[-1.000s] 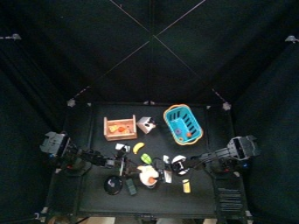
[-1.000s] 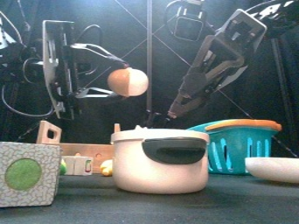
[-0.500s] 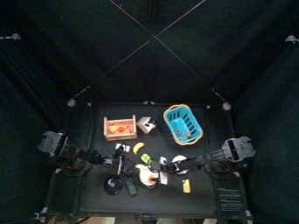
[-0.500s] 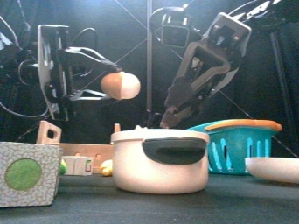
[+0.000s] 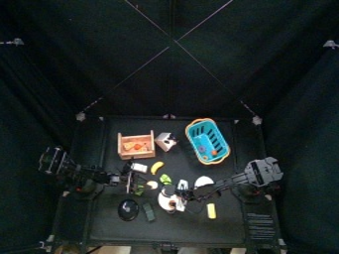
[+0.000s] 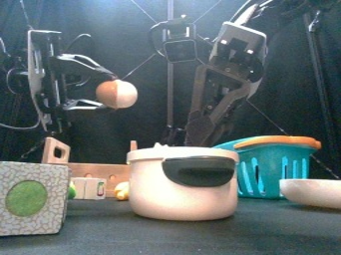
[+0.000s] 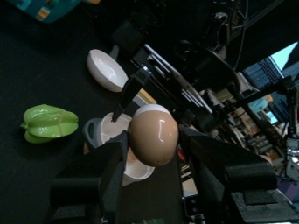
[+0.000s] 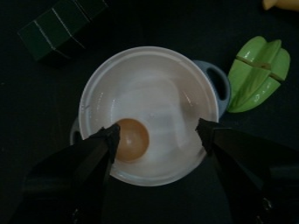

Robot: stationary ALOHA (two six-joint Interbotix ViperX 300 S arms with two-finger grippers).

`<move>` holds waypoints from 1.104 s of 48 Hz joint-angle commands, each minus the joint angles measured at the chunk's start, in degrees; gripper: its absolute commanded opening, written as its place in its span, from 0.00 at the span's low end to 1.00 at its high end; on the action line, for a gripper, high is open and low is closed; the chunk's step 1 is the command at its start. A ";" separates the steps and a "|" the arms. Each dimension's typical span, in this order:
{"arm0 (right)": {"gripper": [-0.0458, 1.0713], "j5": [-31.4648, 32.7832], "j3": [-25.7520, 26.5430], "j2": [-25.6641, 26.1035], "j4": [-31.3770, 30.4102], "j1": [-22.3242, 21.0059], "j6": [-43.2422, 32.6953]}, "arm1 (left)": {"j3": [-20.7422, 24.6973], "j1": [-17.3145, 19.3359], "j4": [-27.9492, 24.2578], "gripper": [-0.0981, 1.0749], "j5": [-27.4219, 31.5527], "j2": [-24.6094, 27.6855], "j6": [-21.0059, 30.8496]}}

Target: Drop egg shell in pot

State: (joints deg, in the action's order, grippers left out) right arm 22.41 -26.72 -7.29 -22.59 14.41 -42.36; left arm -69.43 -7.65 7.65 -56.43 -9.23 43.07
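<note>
Looking across the desk (image 6: 160,237), we see our left gripper (image 6: 104,92) clamped on the egg shell (image 6: 116,93), held high in the air at about ten o'clock from the white pot (image 6: 184,182). Our right gripper (image 8: 152,140) hangs directly over the pot (image 8: 149,114) with its jaws spread wide, gripping nothing; an orange yolk (image 8: 132,140) lies inside. At one o'clock of the pot sits a blue basket (image 6: 273,164).
</note>
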 commanded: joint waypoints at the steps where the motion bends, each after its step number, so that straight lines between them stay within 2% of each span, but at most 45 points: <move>1: 0.94 0.62 1.93 0.97 -0.26 0.79 0.09 | -0.09 0.26 0.26 0.59 -0.26 -1.41 -0.18; 37: 0.92 3.43 3.78 -3.69 0.70 0.97 0.09 | 0.09 0.09 0.35 0.59 0.00 -1.32 -0.18; 53: 0.75 3.43 3.25 -4.39 0.53 -0.09 0.09 | 0.09 0.09 0.35 0.59 0.00 -1.32 -0.18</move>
State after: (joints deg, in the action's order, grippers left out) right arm 26.02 -23.99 -12.66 -21.97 14.77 -42.28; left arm -70.31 -7.65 8.09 -56.07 -10.20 43.07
